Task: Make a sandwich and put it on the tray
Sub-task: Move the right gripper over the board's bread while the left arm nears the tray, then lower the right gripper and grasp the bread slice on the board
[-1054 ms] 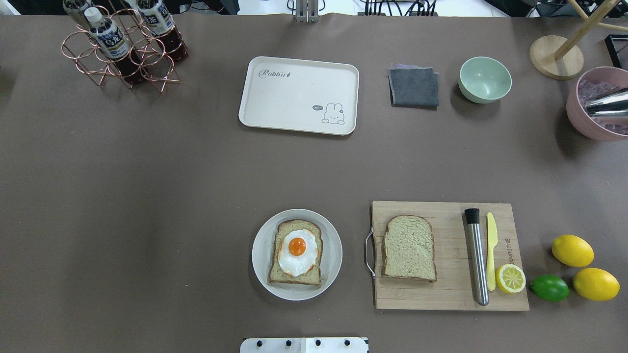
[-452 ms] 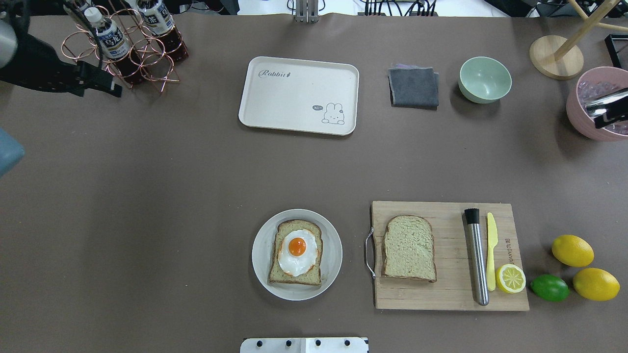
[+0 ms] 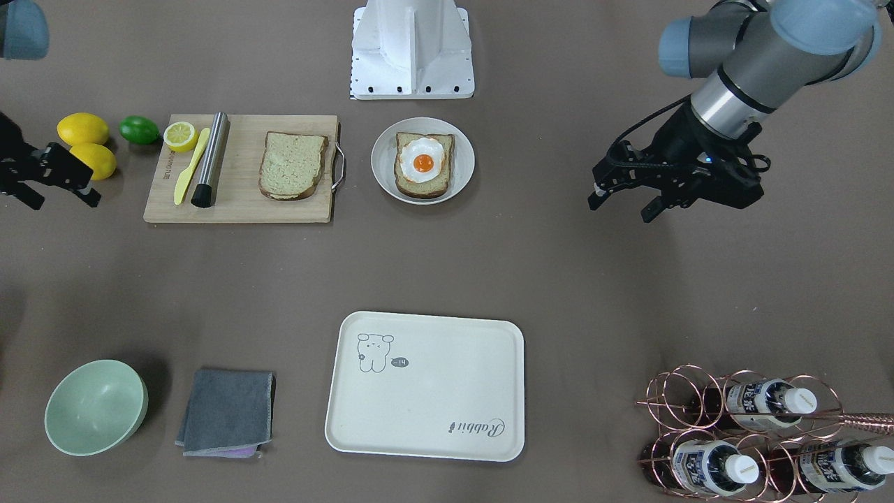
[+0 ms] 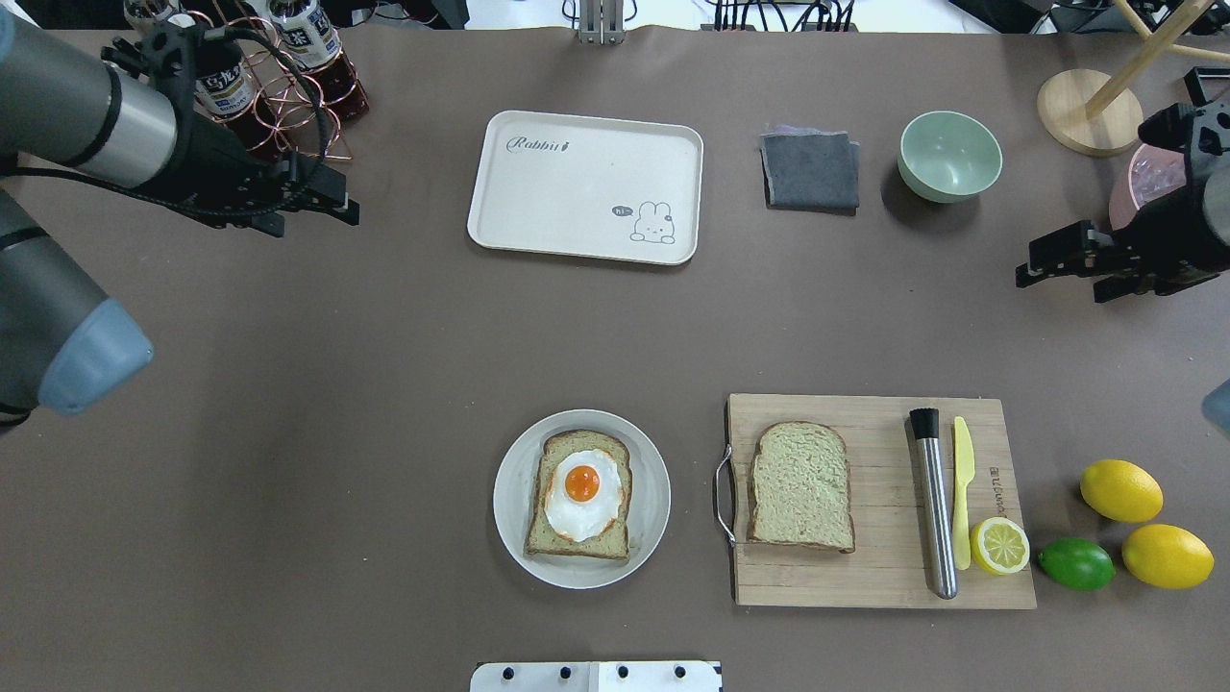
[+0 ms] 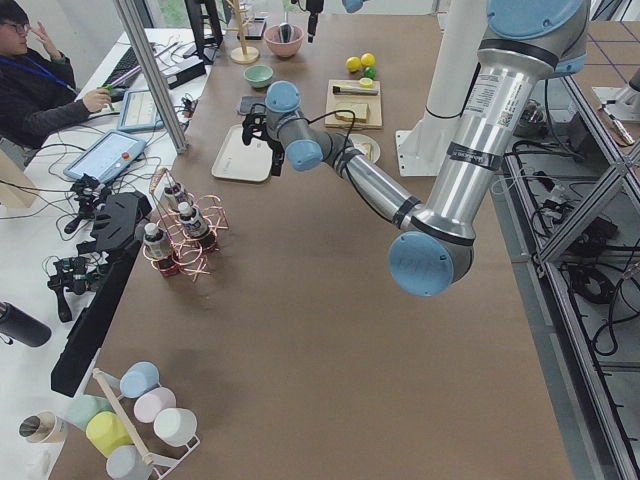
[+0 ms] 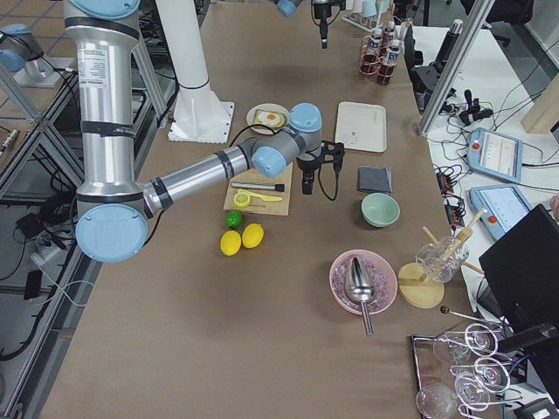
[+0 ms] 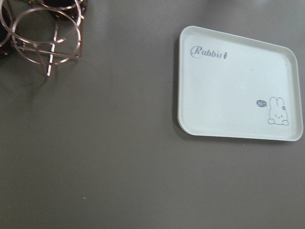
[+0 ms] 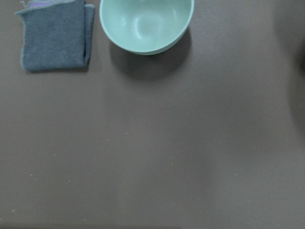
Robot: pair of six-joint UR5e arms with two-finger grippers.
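One bread slice (image 4: 577,540) topped with a fried egg (image 4: 582,490) lies on a small round white plate (image 4: 509,500) at the front centre. The second bread slice (image 4: 802,485) lies bare on a wooden cutting board (image 4: 874,586). The cream tray (image 4: 586,185) is empty at the back centre and also shows in the left wrist view (image 7: 228,95). My left gripper (image 4: 332,204) is open and empty, hovering left of the tray. My right gripper (image 4: 1057,279) is open and empty, hovering at the right, behind the board.
A copper rack of bottles (image 4: 259,86) stands behind my left gripper. A grey cloth (image 4: 810,171) and a green bowl (image 4: 949,154) are right of the tray. A pink bowl (image 6: 362,281), a metal muddler (image 4: 934,505), a yellow knife (image 4: 962,490), lemons (image 4: 1120,490) and a lime (image 4: 1076,563) are at the right.
Both arms have swung into the overhead view. The left gripper has moved right toward the tray, the right gripper left from the table edge. The bread, egg and tray have not moved.
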